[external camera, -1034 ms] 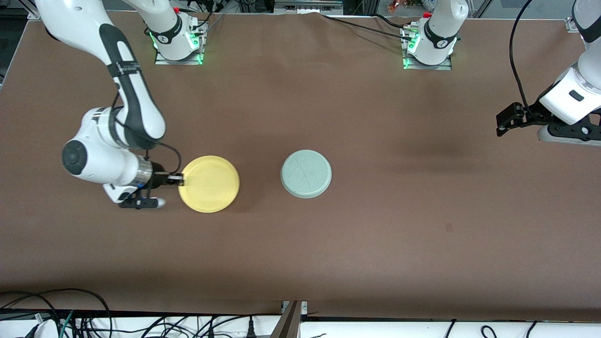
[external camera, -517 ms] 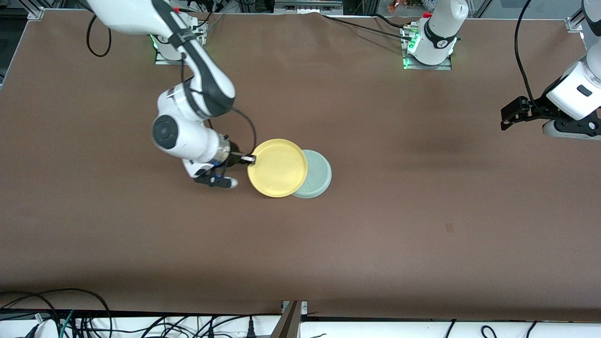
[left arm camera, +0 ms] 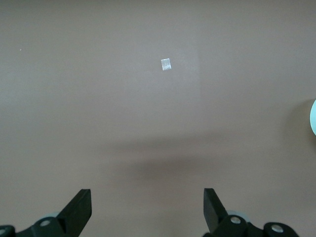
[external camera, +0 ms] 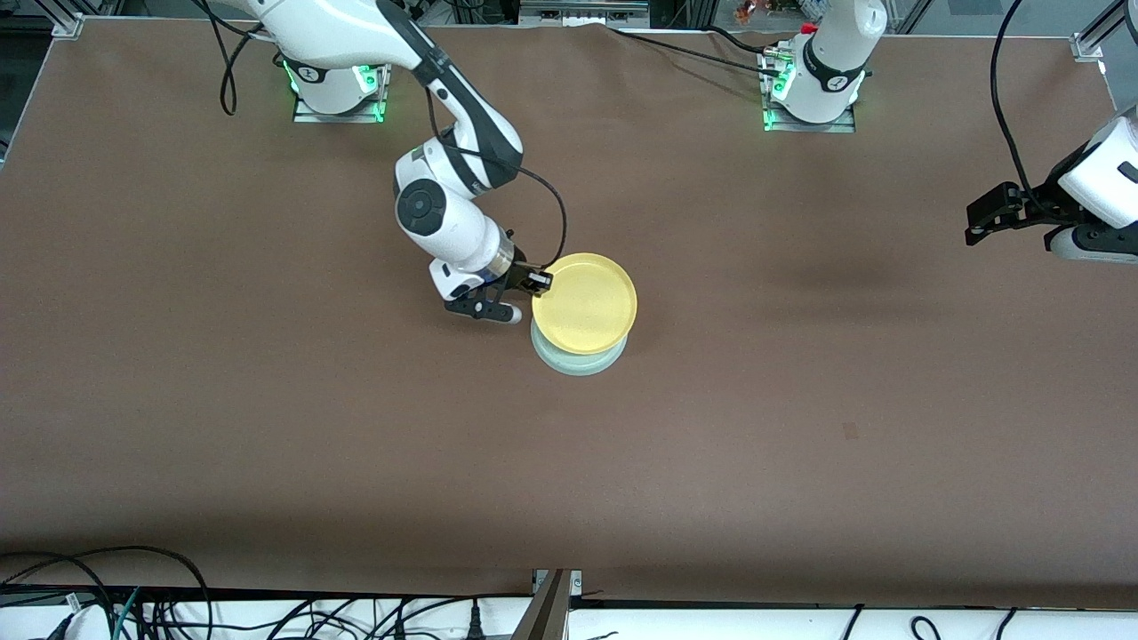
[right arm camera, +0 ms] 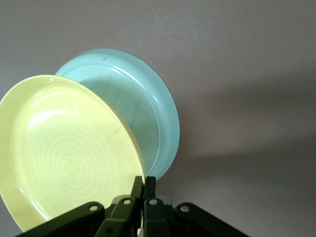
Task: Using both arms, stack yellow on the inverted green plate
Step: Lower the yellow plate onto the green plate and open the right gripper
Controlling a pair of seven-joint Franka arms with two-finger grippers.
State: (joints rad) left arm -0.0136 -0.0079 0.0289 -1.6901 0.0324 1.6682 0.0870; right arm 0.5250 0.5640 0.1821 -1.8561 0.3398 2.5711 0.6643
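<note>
The yellow plate (external camera: 585, 302) hangs face up in the air, over the pale green plate (external camera: 578, 363), which lies upside down on the table and shows only as a crescent under it. My right gripper (external camera: 537, 283) is shut on the yellow plate's rim at the side toward the right arm's end of the table. In the right wrist view the yellow plate (right arm camera: 69, 153) overlaps the green plate (right arm camera: 148, 123), and the right gripper (right arm camera: 143, 181) pinches the yellow rim. My left gripper (external camera: 976, 222) hangs open over the left arm's end of the table, waiting; in its own view the left gripper (left arm camera: 147, 207) holds nothing.
Brown cloth covers the table (external camera: 800, 427). A small pale square mark (left arm camera: 166, 64) lies on it below the left gripper. Both arm bases (external camera: 336, 84) stand along the edge farthest from the front camera. Cables run along the nearest edge.
My right arm has carried the yellow plate from the right arm's end of the table across until it is over the green plate. The left gripper has drifted slightly outward.
</note>
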